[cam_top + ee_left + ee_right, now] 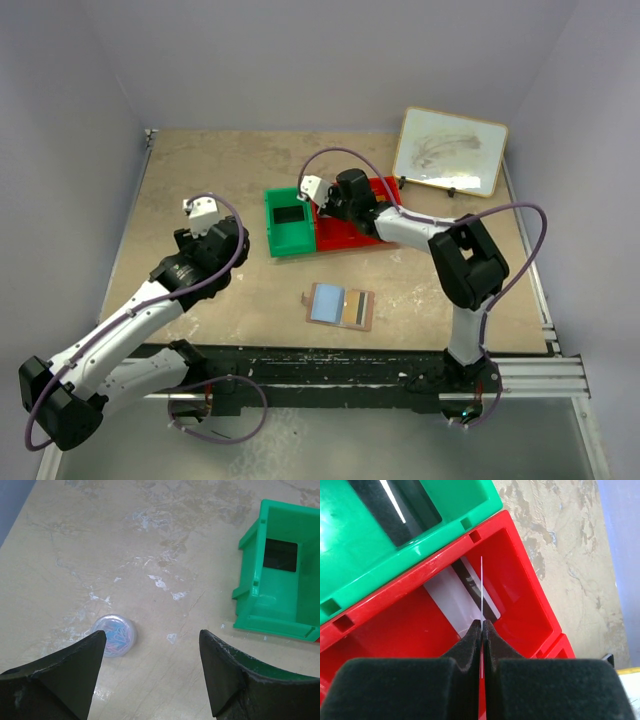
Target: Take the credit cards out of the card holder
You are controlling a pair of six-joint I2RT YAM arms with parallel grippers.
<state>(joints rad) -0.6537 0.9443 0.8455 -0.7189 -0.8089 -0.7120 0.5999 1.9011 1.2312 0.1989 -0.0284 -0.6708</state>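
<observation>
Pale walls all round, scuffed tan counter. On your left, the left fingers are spread wide with nothing in them, hanging over a little clear round tub. Next comes the green bin with a black card flat inside. Touching it is the red bin. Your right fingers are clamped on a thin card, edge-on above it, and a grey card lies on its floor. The card holder lies open nearer the bases, well apart from both arms. Whiteboard far right.
</observation>
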